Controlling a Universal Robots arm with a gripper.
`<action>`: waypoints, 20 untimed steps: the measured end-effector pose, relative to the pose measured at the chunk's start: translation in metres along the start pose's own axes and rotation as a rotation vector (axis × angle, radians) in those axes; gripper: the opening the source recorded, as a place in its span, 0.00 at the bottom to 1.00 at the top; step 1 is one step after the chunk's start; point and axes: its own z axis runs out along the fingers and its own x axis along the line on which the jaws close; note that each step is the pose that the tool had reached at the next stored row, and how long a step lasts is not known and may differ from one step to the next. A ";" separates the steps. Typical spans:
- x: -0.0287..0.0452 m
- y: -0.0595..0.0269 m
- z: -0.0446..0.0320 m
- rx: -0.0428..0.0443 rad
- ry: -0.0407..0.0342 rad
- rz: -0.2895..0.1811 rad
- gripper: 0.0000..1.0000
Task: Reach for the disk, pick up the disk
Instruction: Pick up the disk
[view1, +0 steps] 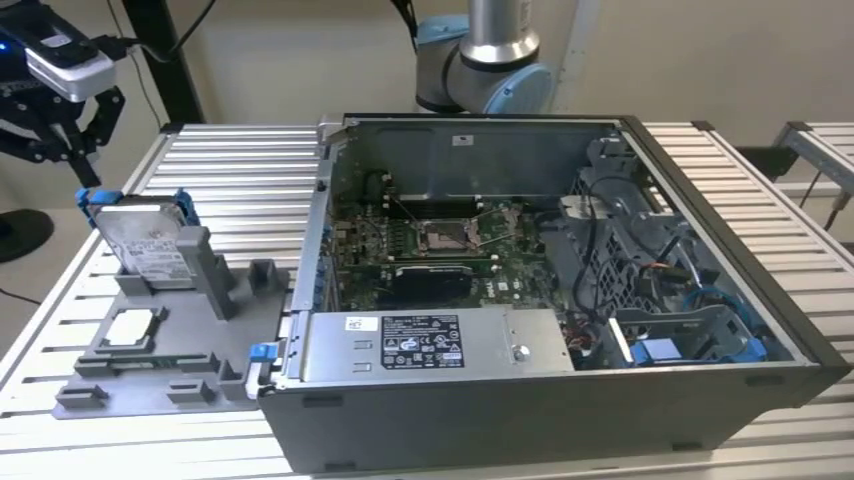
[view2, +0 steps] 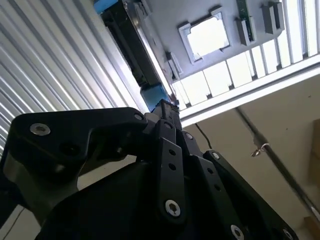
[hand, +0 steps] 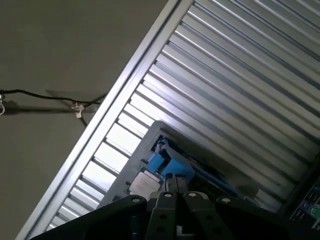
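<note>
Tabletop (view1: 240, 160): grey fixture (view1: 200, 320) by its edge on exterior view's left, disk (view1: 140, 240) propped upright in it. Pincer (view1: 86, 186) at disk's top corner; clamped or not, can't tell. Risk: corner-only grip, so disk could pivot, jam in fixture or drop.

open computer case (view1: 534, 425) | grey fixture tray (view1: 127, 398) | square chip (view1: 130, 327) on tray | slatted table (view1: 234, 190)
</note>
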 end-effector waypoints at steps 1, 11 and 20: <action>0.0000 0.0000 0.0000 -0.0002 0.0007 -0.018 0.00; 0.0000 0.0000 0.0000 -0.0018 0.0074 -0.201 0.00; 0.0000 -0.0001 0.0000 -0.0031 0.0134 -0.364 0.00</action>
